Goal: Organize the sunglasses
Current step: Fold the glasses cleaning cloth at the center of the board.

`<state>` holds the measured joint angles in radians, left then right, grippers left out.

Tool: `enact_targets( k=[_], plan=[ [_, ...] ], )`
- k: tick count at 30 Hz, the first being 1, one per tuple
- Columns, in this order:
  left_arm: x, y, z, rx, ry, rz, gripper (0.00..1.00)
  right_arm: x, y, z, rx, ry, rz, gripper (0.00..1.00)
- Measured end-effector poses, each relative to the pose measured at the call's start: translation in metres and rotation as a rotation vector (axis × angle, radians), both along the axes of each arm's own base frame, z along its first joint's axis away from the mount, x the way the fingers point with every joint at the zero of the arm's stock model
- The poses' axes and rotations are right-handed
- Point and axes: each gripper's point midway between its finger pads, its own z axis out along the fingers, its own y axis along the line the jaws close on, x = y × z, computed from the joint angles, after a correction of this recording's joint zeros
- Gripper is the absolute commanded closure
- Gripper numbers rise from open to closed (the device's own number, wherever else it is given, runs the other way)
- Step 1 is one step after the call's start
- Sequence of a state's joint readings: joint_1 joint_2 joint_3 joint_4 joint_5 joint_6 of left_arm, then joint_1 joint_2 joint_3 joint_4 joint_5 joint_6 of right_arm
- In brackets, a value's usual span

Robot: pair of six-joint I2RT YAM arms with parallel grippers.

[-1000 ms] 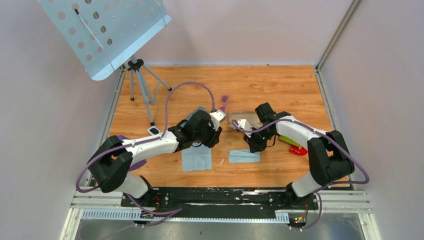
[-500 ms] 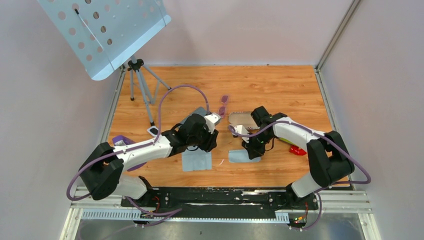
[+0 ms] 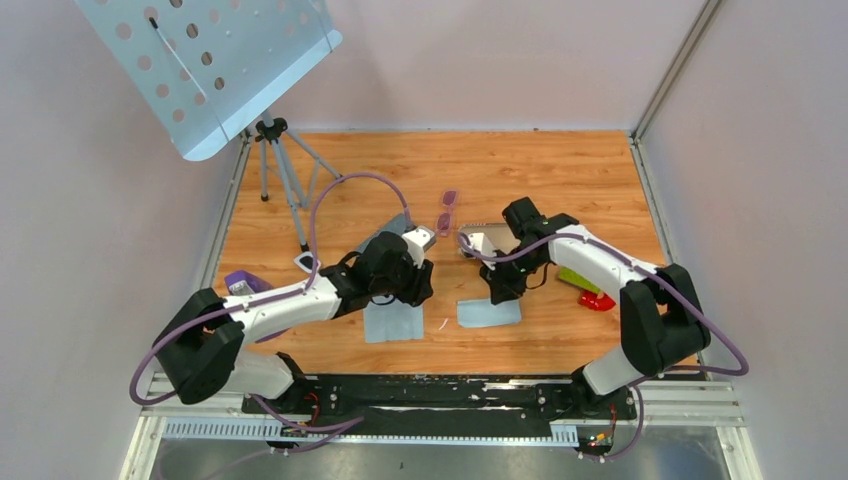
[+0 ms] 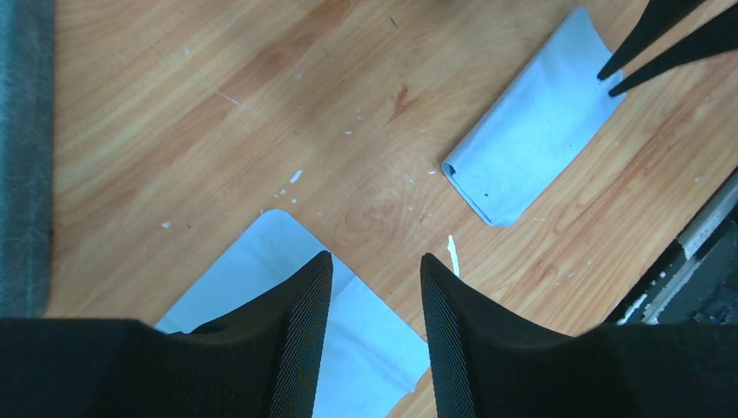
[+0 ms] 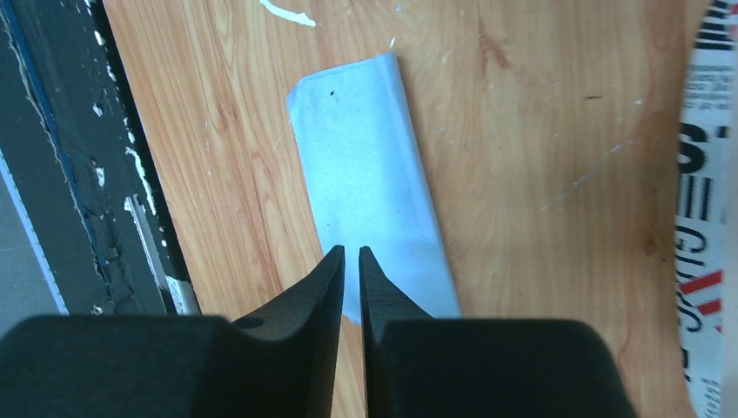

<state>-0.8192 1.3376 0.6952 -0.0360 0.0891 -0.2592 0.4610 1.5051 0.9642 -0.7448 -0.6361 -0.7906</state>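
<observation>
The sunglasses [image 3: 447,211], small with purple-pink lenses, lie on the table behind both arms, apart from both grippers. My left gripper [image 3: 418,290] is open and empty over the near-left blue cloth [image 3: 392,322]; its fingers frame that cloth in the left wrist view [image 4: 374,257]. My right gripper [image 3: 498,292] is shut with only a slit between its fingers and holds nothing; it hangs over the folded blue cloth [image 5: 370,192]. The flag-patterned case [image 3: 480,238] is partly hidden by the right arm. The grey case [image 3: 395,226] is partly hidden by the left arm.
A music stand on a tripod [image 3: 283,170] stands at the back left. A red object [image 3: 597,300] and a yellow-green one [image 3: 575,280] lie under the right arm. A purple object [image 3: 245,281] lies at the left. The flag-patterned case's edge shows in the right wrist view [image 5: 709,174].
My left gripper has drawn back a little toward the near left. My right gripper has shifted slightly left, over the folded cloth's right half, and its arm covers more of the flag-patterned case.
</observation>
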Motion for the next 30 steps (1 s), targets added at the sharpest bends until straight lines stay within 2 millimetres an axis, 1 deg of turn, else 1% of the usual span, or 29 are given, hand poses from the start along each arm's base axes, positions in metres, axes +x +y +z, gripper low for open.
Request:
enact_targets(
  k=[3,6,8,9,10,15,17,22,27,30],
  plan=[
    [-0.006,-0.002,-0.005,-0.039,0.025,0.008,0.49,0.007,-0.002,0.008,0.04,0.012,-0.029,0.81],
    [-0.009,-0.006,-0.006,-0.064,0.045,0.002,0.49,0.021,-0.015,0.019,0.087,0.029,-0.095,0.79],
    [-0.006,-0.016,-0.006,-0.079,0.058,-0.017,0.48,0.031,-0.025,0.024,0.11,0.031,-0.138,0.78],
    [-0.002,-0.025,-0.008,-0.082,0.073,-0.031,0.48,0.035,-0.03,0.024,0.118,0.034,-0.156,0.78],
    [-0.001,-0.027,-0.009,-0.083,0.075,-0.033,0.48,0.036,-0.034,0.024,0.121,0.039,-0.166,0.77],
    [0.015,-0.06,-0.018,-0.086,0.126,-0.084,0.48,0.036,-0.043,0.02,0.13,0.068,-0.188,0.76],
    [0.018,-0.07,-0.021,-0.086,0.139,-0.106,0.49,0.037,-0.045,0.019,0.133,0.075,-0.197,0.76],
    [0.014,-0.079,-0.035,-0.054,0.171,-0.151,0.54,0.042,-0.054,0.016,0.142,0.077,-0.223,0.76],
    [0.009,-0.08,-0.053,0.006,0.208,-0.192,0.57,0.043,-0.056,0.017,0.153,0.08,-0.23,0.76],
    [0.006,-0.079,-0.059,0.022,0.219,-0.208,0.59,0.043,-0.055,0.017,0.161,0.084,-0.228,0.75]
  ],
)
